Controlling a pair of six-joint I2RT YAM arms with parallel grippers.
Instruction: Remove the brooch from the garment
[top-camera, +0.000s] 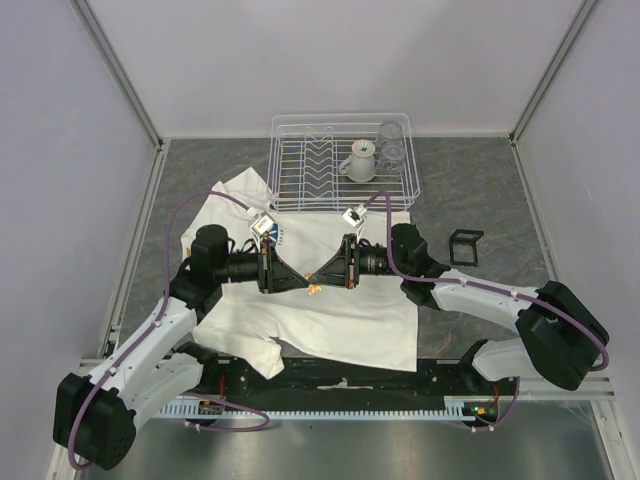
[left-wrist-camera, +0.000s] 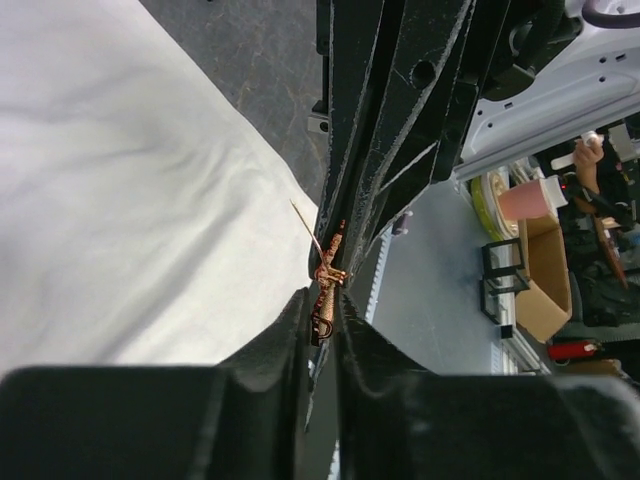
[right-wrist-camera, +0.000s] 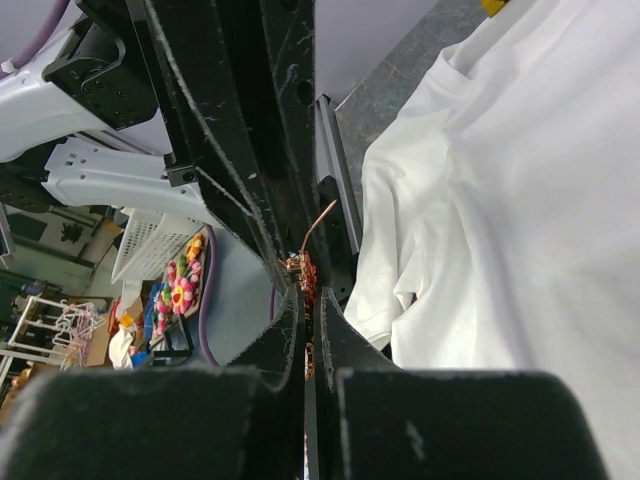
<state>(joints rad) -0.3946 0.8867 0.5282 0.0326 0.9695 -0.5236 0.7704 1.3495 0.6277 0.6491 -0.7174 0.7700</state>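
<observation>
**Two grippers hand over one tiny brooch above a white shirt**

Closest to the lens in the left wrist view, the left gripper (left-wrist-camera: 322, 298) has its fingers closed to a sliver. They are letting go of the brooch (left-wrist-camera: 328, 272), a copper-orange pin w/ its needle standing open. The right gripper (right-wrist-camera: 306, 298) meets it tip to tip and pinches the same pin tightly. The brooch is passing from the left gripper to the right.

The brooch sits btwn the two tips, over the middle of the garment (top-camera: 340, 320). The needle looks clear of the cloth, but I can't tell for sure.

For room to move, the grey table (top-camera: 490, 180) shows either side of the shirt. A wire dish rack (top-camera: 341, 118) stands at the shirt's far edge, so lifting straight up or back toward the arm bases looks safest.
</observation>
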